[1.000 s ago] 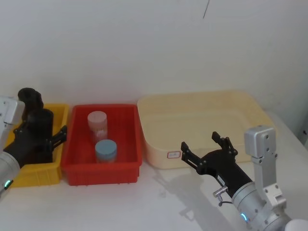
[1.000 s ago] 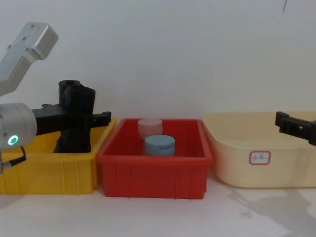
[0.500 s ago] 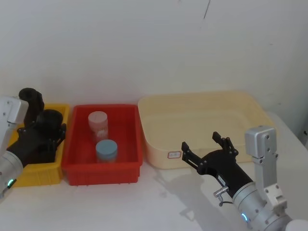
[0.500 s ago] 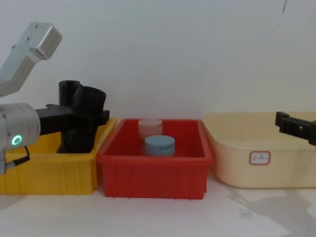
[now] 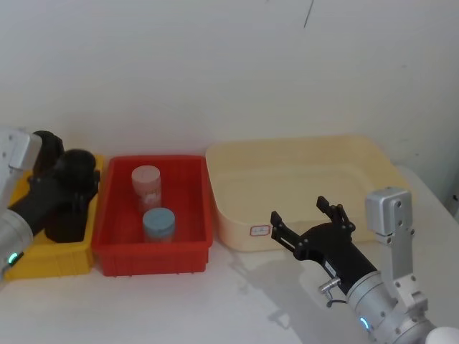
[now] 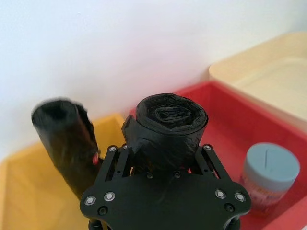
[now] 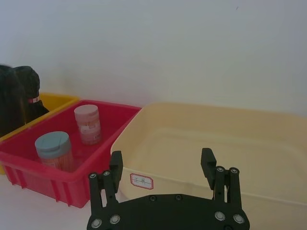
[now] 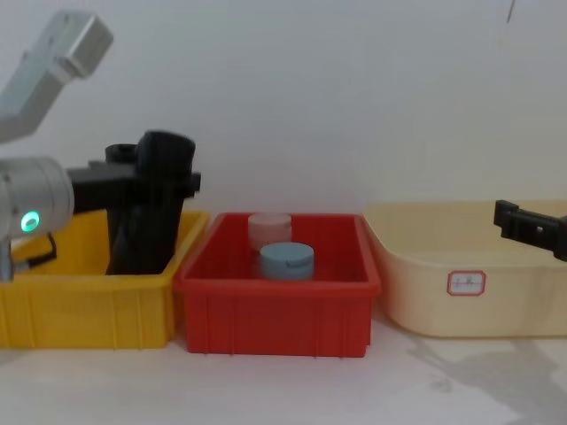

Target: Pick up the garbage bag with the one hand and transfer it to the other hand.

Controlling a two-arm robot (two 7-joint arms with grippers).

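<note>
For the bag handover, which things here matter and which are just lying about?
Job: garbage bag, clamped in the left gripper; right gripper, open.
Lying about: slimmer black roll in the yellow bin; red bin holding a pink jar and a blue jar; cream tub.

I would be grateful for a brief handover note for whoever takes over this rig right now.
The left gripper has its jaws shut on the garbage bag, over the yellow bin.
The right gripper has its jaws open and empty, hovering in front of the cream tub.
The garbage bag is tilted, its lower end inside the yellow bin, beside the slimmer black roll.
Done: bag grasped.
To do: lift it clear, carry it across to the right gripper, close the right jaws on it, then release the left.
</note>
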